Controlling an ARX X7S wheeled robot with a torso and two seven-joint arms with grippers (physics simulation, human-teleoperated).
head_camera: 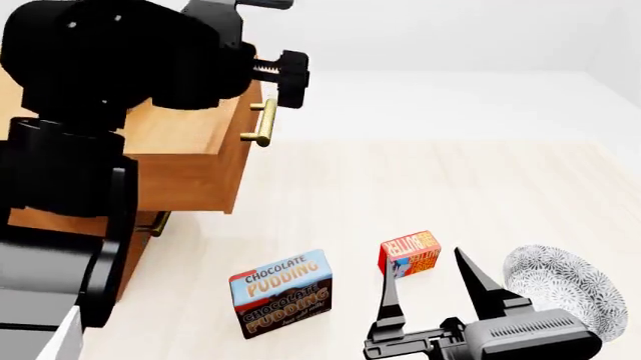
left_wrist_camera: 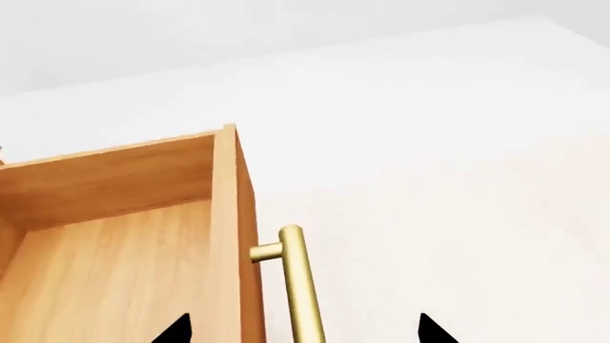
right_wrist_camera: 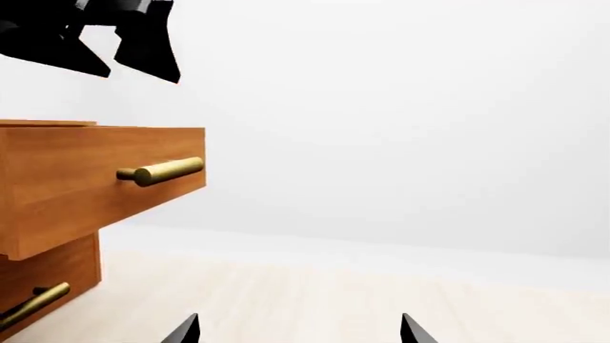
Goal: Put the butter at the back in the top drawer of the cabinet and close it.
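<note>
The butter [head_camera: 413, 251], a small red and orange box, lies on the pale floor behind the larger pudding box [head_camera: 282, 292]. My right gripper [head_camera: 425, 259] is open near the bottom of the head view. In that view its fingers [head_camera: 391, 296] frame the butter. The right wrist view shows nothing between them [right_wrist_camera: 298, 334] and no butter. The cabinet [head_camera: 143, 240] stands at the left with the top drawer [head_camera: 191, 169] pulled out. My left gripper [left_wrist_camera: 303, 332] is open, straddling the drawer's front panel and brass handle [left_wrist_camera: 297, 279]. The drawer's inside [left_wrist_camera: 114, 271] looks empty.
A blue-and-brown chocolate pudding box lies near the front. A patterned grey-white dish [head_camera: 561, 289] sits at the right beside my right gripper. A lower drawer's brass handle [right_wrist_camera: 33, 304] shows under the open drawer. My left arm [head_camera: 100, 67] hides much of the cabinet top.
</note>
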